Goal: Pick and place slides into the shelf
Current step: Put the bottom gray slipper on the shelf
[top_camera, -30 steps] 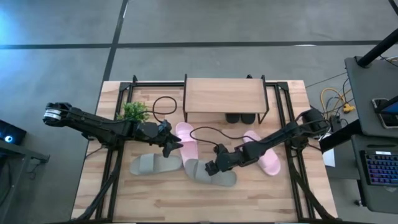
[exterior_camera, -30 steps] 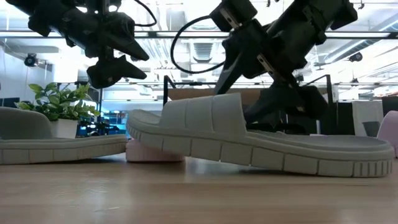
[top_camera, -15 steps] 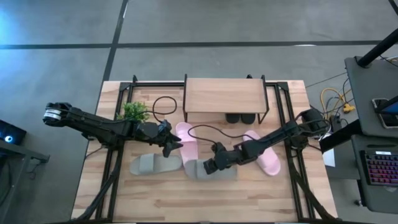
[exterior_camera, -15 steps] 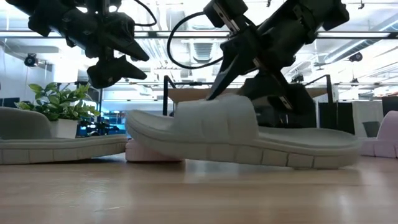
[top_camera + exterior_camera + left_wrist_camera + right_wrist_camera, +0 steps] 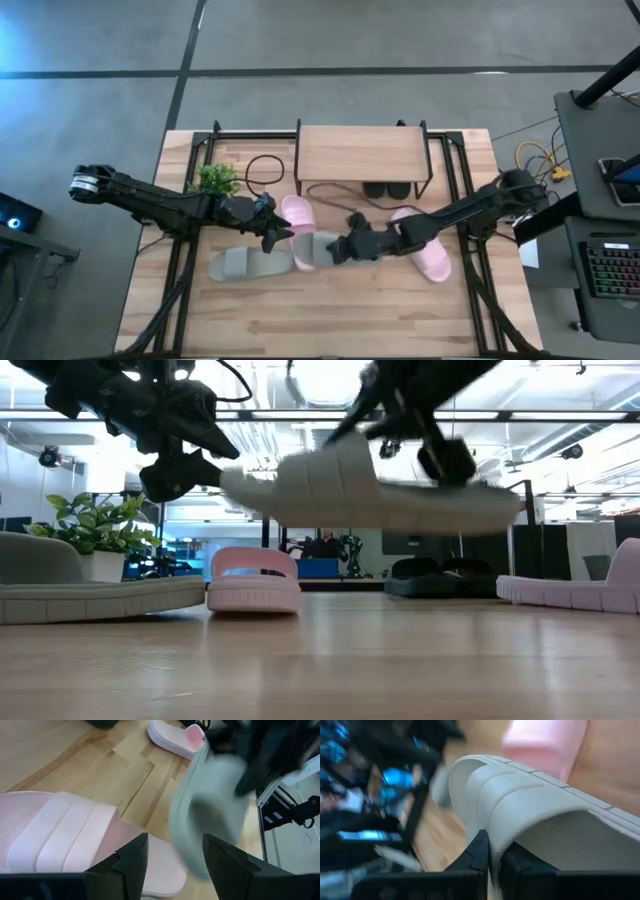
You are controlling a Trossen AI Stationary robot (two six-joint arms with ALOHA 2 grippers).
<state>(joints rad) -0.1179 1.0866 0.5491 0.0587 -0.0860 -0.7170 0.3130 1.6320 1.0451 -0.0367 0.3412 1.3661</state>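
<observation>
Lifted now — grey slide point(image 5: 370, 495) clears the table, right claw point(image 5: 348, 247) clamped on its strap; keep it level toward shelf point(image 5: 362, 155) ahead — left claw point(image 5: 268, 232) apart, waiting.

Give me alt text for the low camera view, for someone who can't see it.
A light grey slide hangs in the air above the wooden table, held from above by the right gripper. Beneath it on the table sit a pink slide, another grey slide at left, and the left gripper hovering above them.
</observation>
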